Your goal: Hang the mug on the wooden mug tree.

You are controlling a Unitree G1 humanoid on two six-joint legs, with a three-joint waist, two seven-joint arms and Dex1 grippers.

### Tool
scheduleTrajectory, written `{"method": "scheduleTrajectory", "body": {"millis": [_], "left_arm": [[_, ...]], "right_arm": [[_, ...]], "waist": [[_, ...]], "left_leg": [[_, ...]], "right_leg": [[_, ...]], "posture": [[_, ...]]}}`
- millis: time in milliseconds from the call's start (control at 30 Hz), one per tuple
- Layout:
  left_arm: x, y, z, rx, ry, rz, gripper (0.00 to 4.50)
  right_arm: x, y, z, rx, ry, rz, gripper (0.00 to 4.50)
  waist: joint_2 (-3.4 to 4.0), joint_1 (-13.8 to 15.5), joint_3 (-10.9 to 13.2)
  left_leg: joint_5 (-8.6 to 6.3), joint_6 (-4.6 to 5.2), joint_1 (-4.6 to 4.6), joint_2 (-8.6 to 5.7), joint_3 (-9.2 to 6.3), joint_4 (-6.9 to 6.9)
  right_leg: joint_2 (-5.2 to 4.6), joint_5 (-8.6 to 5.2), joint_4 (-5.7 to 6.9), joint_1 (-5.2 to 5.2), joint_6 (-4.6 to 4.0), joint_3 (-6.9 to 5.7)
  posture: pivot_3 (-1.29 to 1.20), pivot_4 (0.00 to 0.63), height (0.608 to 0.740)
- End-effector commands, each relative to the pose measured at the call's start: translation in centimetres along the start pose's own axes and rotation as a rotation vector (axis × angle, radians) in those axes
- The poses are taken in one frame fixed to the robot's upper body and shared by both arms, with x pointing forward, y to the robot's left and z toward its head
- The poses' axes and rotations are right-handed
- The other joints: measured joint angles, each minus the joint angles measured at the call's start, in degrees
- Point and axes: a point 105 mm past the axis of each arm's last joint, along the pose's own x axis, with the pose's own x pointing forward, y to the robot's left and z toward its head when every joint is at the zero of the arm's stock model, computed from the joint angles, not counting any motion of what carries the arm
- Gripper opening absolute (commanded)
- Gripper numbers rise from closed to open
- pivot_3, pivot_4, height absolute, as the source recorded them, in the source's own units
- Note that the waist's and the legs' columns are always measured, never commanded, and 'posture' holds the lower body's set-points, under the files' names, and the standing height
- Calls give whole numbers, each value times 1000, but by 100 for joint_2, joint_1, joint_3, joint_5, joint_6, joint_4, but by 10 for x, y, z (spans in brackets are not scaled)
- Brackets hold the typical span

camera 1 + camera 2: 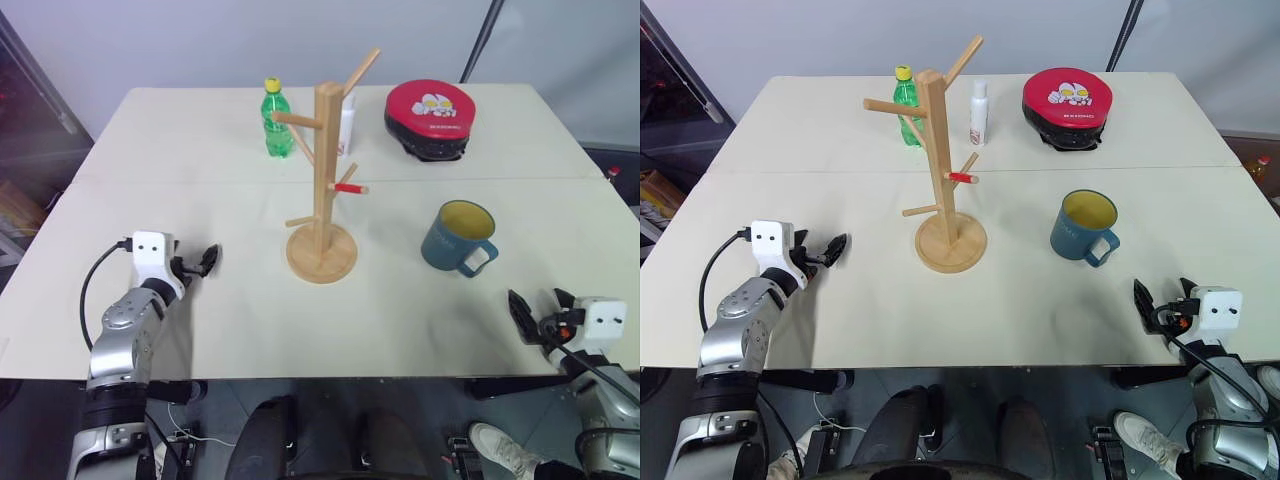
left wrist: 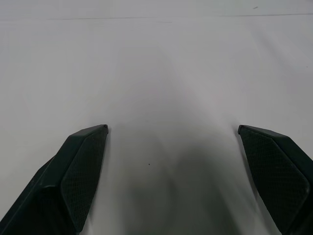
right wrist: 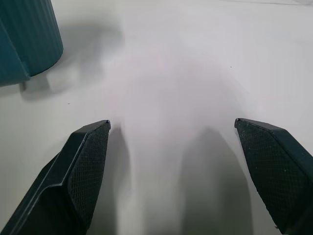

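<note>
The dark teal mug (image 1: 458, 238) stands upright on the pale table, right of centre, with its yellow inside showing and its handle turned toward the front right. The wooden mug tree (image 1: 325, 180) rises from its round base at the table's middle, one peg red-tipped. My right gripper (image 1: 540, 305) hovers open near the front right edge, short of the mug and apart from it. The mug's ribbed wall (image 3: 24, 39) shows in the right wrist view beyond the open right gripper (image 3: 172, 122). My left gripper (image 1: 205, 260) is open over bare table, left of the tree's base, nothing between its fingers (image 2: 83, 171).
A green bottle (image 1: 275, 118) and a small white bottle (image 1: 980, 112) stand behind the tree. A red and black round case (image 1: 428, 115) lies at the back right. The table's front edge (image 1: 330, 375) runs on the near side of both wrists.
</note>
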Motion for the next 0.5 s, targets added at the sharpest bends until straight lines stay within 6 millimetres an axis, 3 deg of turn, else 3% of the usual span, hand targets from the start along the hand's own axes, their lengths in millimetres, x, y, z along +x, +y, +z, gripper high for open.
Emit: {"method": "scheduleTrajectory", "body": {"millis": [33,400,500], "left_arm": [[1,-3,12,21,-36,-10,4500],[-2,-9,11,16,-31,-50,4500],[-8,-20,18,32,-64,-141,4500]], "right_arm": [[-1,-4,5,-23,-17,-5,4259],[-4,2,11,-26,-40,-1,4259],[-6,12,12,-14,-49,24,4259]], "waist": [[0,1,0],[0,1,0],[0,-3,0]], "left_leg": [[0,0,0,0,0,0],[0,-1,0,0,0,-1],[-1,-2,0,0,0,-1]], "right_leg": [[0,0,0,0,0,0],[-1,0,-1,0,0,0],[-2,0,-1,-2,-1,2]], "posture": [[0,150,740],[0,150,740],[0,150,740]]}}
